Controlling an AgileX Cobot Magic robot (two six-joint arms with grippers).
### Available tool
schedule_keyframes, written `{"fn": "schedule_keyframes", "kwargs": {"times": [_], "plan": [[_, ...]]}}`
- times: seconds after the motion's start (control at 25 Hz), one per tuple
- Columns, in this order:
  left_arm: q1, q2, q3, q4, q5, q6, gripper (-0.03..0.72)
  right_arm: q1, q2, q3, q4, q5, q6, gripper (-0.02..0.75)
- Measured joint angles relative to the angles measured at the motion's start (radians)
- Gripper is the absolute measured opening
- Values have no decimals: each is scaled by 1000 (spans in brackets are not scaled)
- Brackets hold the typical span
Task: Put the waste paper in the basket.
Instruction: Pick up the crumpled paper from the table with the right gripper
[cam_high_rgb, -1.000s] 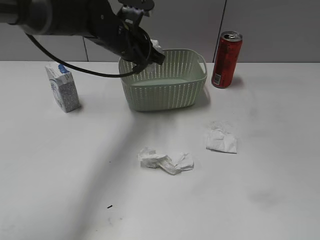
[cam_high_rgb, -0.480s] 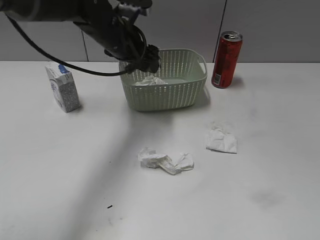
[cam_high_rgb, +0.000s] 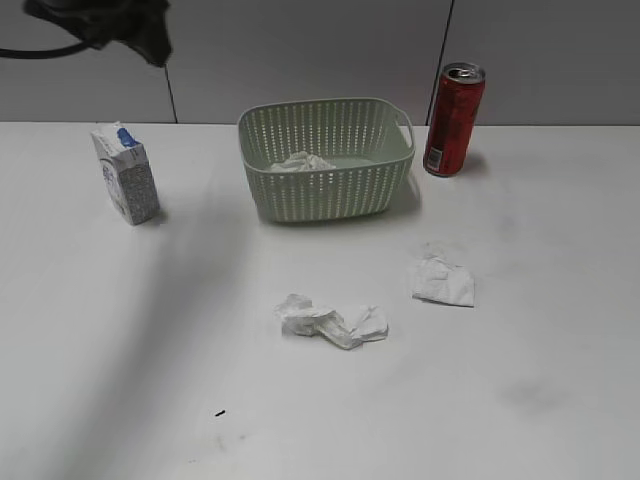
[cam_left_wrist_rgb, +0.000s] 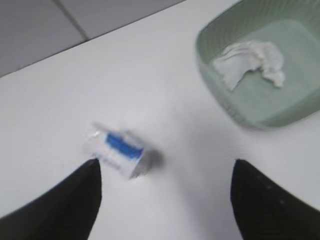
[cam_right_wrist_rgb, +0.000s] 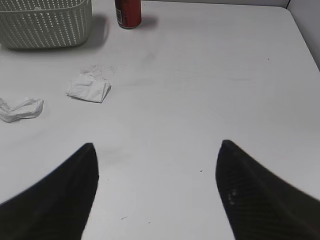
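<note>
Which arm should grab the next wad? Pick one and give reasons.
Right. Its open end effector hangs over the table facing the folded wad and the long wad, while the left end effector is over by the carton.

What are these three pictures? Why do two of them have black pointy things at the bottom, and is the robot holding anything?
It is a robot with two arms. One camera looks at the table from the front; the other two sit on the robot's wrists. The black points are each arm's pinching fingers, seen up close: the left gripper and the right gripper. Both are open and hold nothing. On the table stand a green basket, a red can and a small carton. One crumpled paper lies inside the basket. Two more papers lie on the table, one in the middle and one to its right.
</note>
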Motion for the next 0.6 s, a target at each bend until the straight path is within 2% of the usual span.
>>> {"fn": "schedule_keyframes", "kwargs": {"times": [0.16, 0.32, 0.6], "plan": [[59, -76, 0, 74, 169, -14, 591, 0, 0, -7, 0, -15, 0, 553], [106, -167, 43, 83, 222, -16, 591, 0, 6, -22, 6, -127, 0, 553], [159, -409, 278, 85, 214, -16, 591, 0, 240, -24, 32, -211, 0, 553]]}}
